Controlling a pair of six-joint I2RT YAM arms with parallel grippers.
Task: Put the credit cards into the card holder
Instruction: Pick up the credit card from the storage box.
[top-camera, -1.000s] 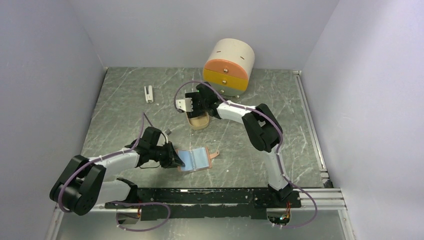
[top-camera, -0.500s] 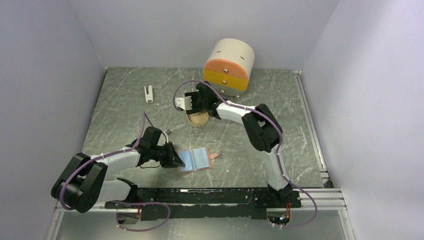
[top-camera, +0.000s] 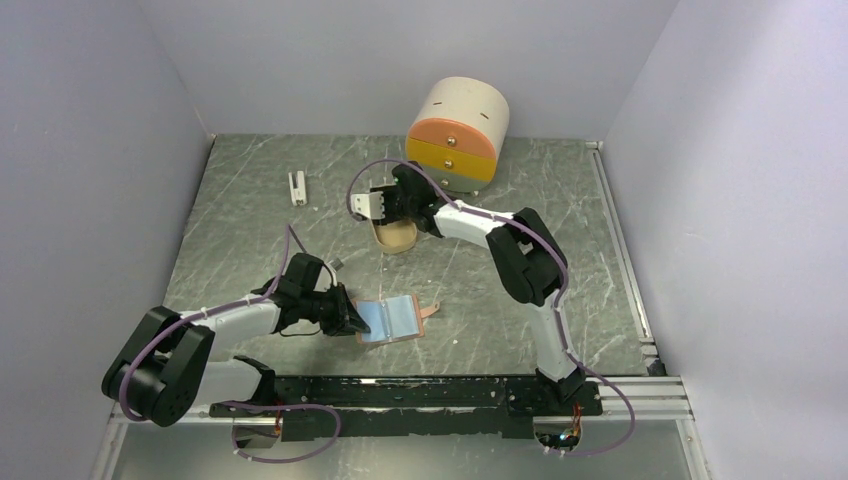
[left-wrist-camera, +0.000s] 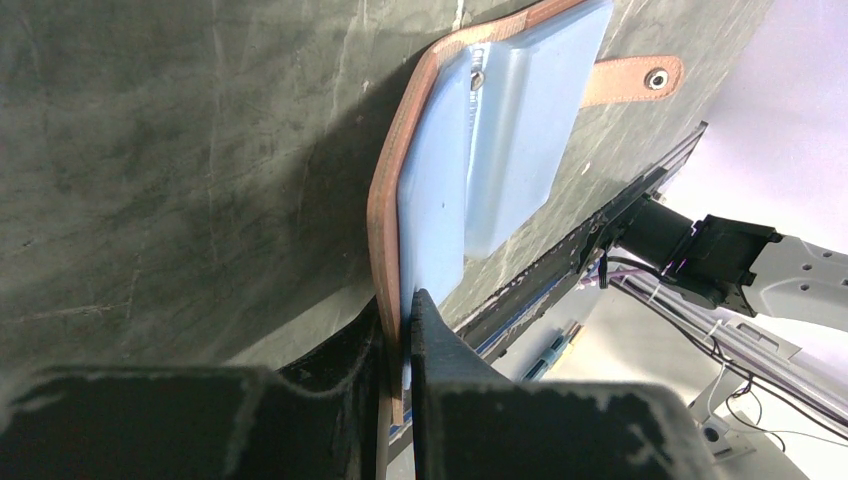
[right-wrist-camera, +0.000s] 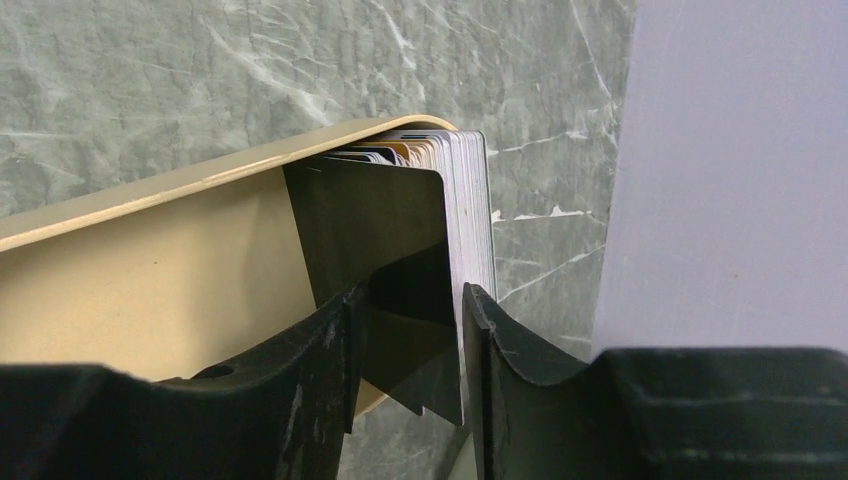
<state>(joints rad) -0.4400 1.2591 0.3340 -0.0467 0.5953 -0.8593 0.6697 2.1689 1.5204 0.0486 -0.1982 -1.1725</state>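
Observation:
The salmon-pink card holder (top-camera: 400, 318) lies open on the table, its clear pockets up. In the left wrist view the card holder (left-wrist-camera: 500, 130) shows its snap strap (left-wrist-camera: 657, 78). My left gripper (top-camera: 350, 318) (left-wrist-camera: 405, 300) is shut on its left edge. A stack of credit cards (right-wrist-camera: 470, 190) stands on edge at the end of the beige oval tray (right-wrist-camera: 150, 270) (top-camera: 398, 240). A dark card (right-wrist-camera: 370, 210) leans off the stack. My right gripper (top-camera: 390, 222) (right-wrist-camera: 408, 290) hangs over the tray with its jaws apart, and the dark card sits between them.
A round beige drawer box (top-camera: 458, 130) with orange and yellow drawers stands at the back, just behind the right gripper. A small white upright block (top-camera: 297, 187) stands at the back left. A black rail (top-camera: 400, 390) runs along the near edge. Walls close in on both sides.
My right gripper has risen slightly over the tray. The left gripper and card holder have not moved.

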